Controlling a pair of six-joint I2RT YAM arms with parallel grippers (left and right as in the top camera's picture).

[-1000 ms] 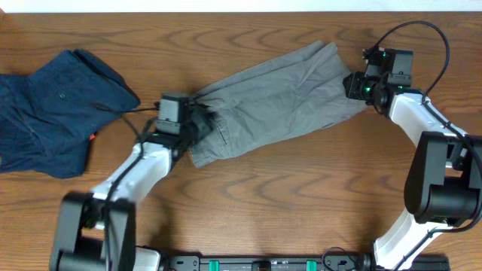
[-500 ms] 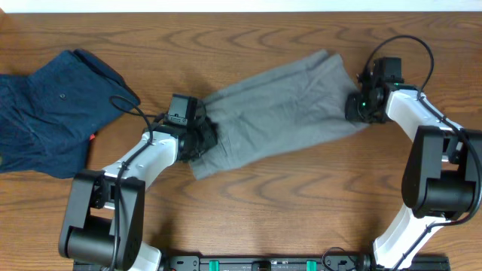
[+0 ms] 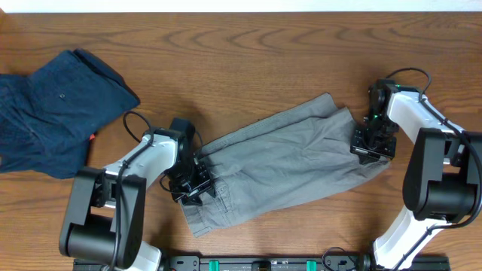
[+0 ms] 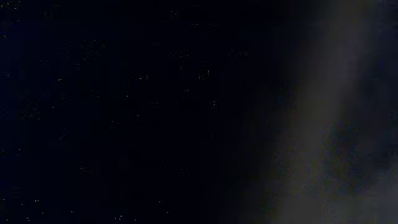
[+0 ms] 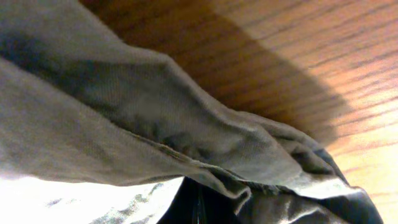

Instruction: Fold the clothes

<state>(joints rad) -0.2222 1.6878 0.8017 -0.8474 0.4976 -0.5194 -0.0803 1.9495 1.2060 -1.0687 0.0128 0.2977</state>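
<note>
Both hands have dragged the grey shorts (image 3: 286, 162) nearer to the robot on the desk (image 3: 248, 45); they lie stretched, well right of the navy garment (image 3: 53, 113). The left hand (image 3: 192, 187) and right hand (image 3: 374, 143) look clamped on opposite ends. The cloth is light, soft and limp, so it is best held at the firm edges.

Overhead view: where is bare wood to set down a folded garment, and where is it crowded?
Free: wooden table along the far edge, beyond the light grey cotton shorts, and the near strip between the arm bases. Crowded: the left end under the dark navy folded garment, and the middle, filled by shorts, left gripper and right gripper.
</note>
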